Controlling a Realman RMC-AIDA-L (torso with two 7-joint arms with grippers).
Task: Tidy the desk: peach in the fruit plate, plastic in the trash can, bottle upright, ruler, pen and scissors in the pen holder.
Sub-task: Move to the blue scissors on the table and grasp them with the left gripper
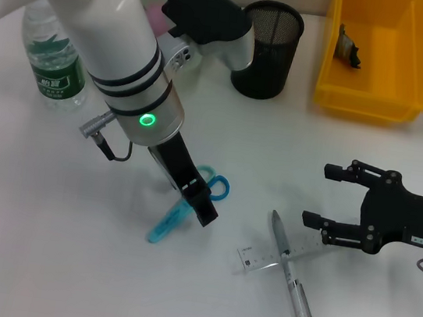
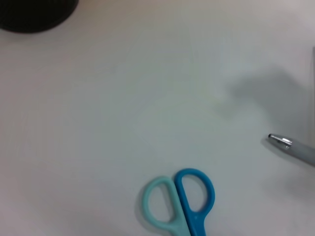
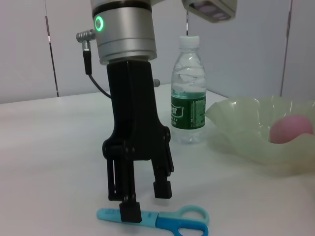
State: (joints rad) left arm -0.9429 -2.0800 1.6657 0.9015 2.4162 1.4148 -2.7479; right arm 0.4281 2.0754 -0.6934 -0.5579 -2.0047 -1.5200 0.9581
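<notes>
Blue and teal scissors (image 1: 176, 215) lie flat on the white desk. My left gripper (image 1: 199, 204) is lowered over them and open; in the right wrist view its fingers (image 3: 130, 211) stand on either side of the scissors (image 3: 170, 223), just above the desk. The left wrist view shows the scissors' handles (image 2: 179, 206) and the pen's tip (image 2: 290, 146). A grey pen (image 1: 291, 274) lies across a clear ruler (image 1: 272, 258). My right gripper (image 1: 330, 197) hovers open beside them. The bottle (image 1: 56, 58) stands upright. A pink peach (image 3: 290, 130) sits in the fruit plate (image 3: 246, 132).
A black mesh pen holder (image 1: 268, 48) stands at the back. To its right is a yellow bin (image 1: 421, 70) with a crumpled piece of plastic (image 1: 348, 47) inside. The fruit plate is largely hidden behind my left arm in the head view.
</notes>
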